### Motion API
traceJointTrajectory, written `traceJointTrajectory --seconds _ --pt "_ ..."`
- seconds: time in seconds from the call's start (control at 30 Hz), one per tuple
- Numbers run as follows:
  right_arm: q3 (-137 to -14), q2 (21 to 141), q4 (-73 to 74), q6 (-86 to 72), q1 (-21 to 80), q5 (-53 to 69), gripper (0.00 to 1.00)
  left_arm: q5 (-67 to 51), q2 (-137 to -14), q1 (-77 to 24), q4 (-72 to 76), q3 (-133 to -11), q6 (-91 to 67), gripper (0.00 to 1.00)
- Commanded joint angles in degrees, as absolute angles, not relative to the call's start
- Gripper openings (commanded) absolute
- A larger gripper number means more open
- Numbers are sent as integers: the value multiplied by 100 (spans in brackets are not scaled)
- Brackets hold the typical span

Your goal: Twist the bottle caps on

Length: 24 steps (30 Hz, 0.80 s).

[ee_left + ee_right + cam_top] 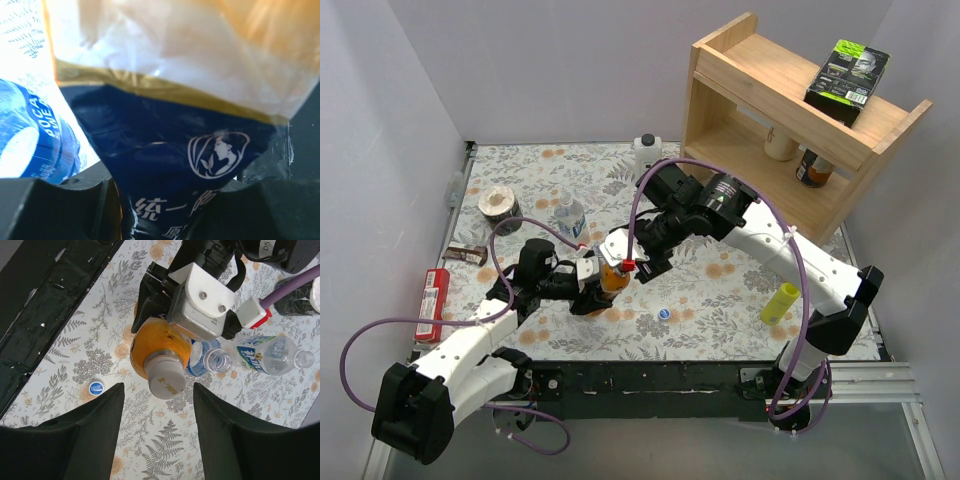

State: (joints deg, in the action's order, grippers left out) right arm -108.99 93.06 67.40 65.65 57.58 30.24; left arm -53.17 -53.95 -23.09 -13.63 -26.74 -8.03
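Risks are noted near to far. A small blue round plastic cap (95, 388) is seen lying loose on the floral counter (60, 375), on the near side of the held bottle and well apart from any bottle neck. It can be knocked or rolled away if an arm is swept low over it.

Next, the small plastic bottle of orange liquid (155, 345) is topped by a whitish round screw cap (165, 381) seated on its neck. Whether the thread is engaged cannot be told. If the cap is gripped off-centre, it is likely to be cross-threaded or popped off. If it is squeezed or turned too hard, the soft bottle can be twisted in its hold.

Just behind, a clear plastic bottle with a blue label (207, 359) is seen uncapped, pressed close to the orange one, so it can be tipped by any shove. A second clear blue-labelled bottle (272, 355) is seen open-mouthed further back.

The right gripper (157, 390) is opened wide and nothing is held. Its jaws are still short of the whitish cap, and no contact is seen.

The left gripper (603, 283) is closed on the orange bottle's body, and the label is seen pressed between its fingers in the left wrist view.
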Motion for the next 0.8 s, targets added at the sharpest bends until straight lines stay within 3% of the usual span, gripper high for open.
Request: traceJointTrajectory --seconds 0.0,0.23,0.47,0.77 --pt "-10802 9351 6785 6724 5810 3182 63 -5449 -5388 -2338 -1397 -2953 -633 0" --pt "-10863 9430 6776 6689 5818 3225 56 -5449 -5405 -2355 -1406 -2971 -598 0" --pt "-11056 9606 6803 6364 5818 3261 36 -5301 -5388 -2364 -1424 -2979 -615 0" --pt "-10785 9975 6100 3010 5661 3093 15 -4036 -4650 -2417 -370 -2742 -2354 0"
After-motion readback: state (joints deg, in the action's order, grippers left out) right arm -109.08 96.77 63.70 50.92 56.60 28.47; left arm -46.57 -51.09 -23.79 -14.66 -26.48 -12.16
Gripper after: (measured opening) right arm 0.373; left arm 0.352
